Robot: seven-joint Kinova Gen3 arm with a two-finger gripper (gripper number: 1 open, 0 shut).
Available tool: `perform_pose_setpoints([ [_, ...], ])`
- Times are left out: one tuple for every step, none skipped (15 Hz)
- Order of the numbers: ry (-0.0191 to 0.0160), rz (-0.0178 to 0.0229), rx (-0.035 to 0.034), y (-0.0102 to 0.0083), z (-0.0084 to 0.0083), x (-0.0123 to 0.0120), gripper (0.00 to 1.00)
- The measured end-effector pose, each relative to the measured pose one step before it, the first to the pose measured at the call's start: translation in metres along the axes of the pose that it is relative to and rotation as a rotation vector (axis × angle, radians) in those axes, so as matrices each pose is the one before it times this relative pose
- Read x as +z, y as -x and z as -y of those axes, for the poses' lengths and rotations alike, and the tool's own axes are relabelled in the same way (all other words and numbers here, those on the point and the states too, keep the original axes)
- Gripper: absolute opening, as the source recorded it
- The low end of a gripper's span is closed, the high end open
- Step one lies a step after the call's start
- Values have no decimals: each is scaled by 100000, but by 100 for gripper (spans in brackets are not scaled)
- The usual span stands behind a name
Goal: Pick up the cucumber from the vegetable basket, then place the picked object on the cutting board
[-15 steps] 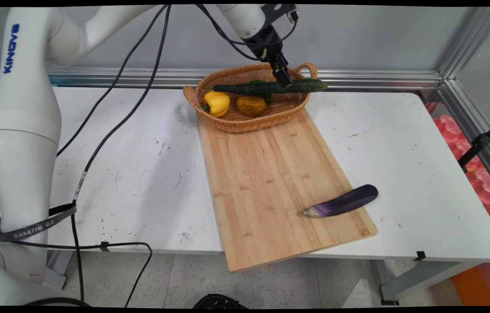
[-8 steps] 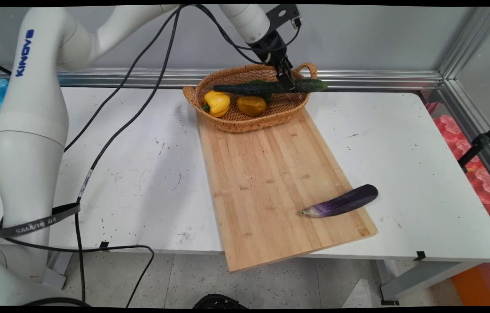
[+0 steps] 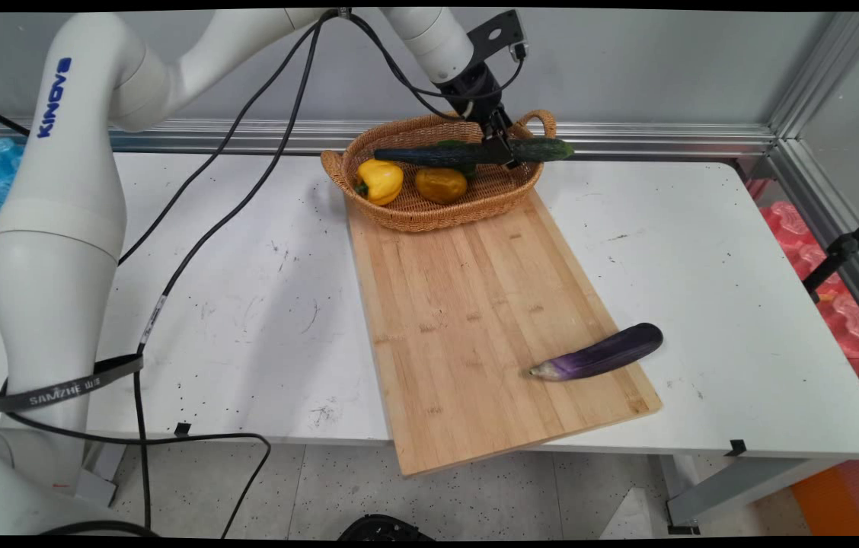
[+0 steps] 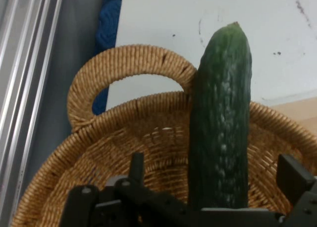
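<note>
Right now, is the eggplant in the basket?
No, the eggplant lies on the wooden cutting board near its front right corner, far from the basket at the board's back end.

cucumber (image 4: 220,118) runs up from tool (image 4: 208,212) linkage, across wicker basket (image 4: 124,138) rim beside its handle, tip over white desk (image 4: 168,19).

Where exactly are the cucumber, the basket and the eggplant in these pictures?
cucumber (image 3: 437,155): main view, on its dark left half, lying across the basket.
basket (image 3: 429,217): main view, on its woven near wall.
eggplant (image 3: 601,354): main view, on the purple middle, lying on the wooden board.
</note>
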Motion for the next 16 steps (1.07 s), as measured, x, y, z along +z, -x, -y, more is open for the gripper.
perform_pose_setpoints([
  [158, 263, 483, 95, 61, 90, 100],
  [81, 202, 334, 66, 48, 39, 100],
  [123, 363, 521, 107, 67, 30, 100],
  [114, 349, 445, 81, 49, 2, 100],
  [99, 296, 383, 64, 32, -13, 100],
  [44, 191, 292, 33, 19, -34, 100],
  [12, 170, 362, 16, 27, -68, 100],
  [20, 170, 338, 13, 24, -77, 0],
  [-12, 147, 453, -20, 30, -116, 0],
  [-17, 91, 267, -36, 29, -126, 0],
  [-9, 23, 274, -80, 14, -156, 0],
  [9, 33, 187, -99, 7, -177, 0],
  [64, 72, 153, -92, -18, -160, 0],
  [9, 49, 186, -127, -12, -202, 0],
  [-50, 43, 169, -136, 1, -214, 0],
  [-149, 53, 350, -210, 14, -276, 0],
])
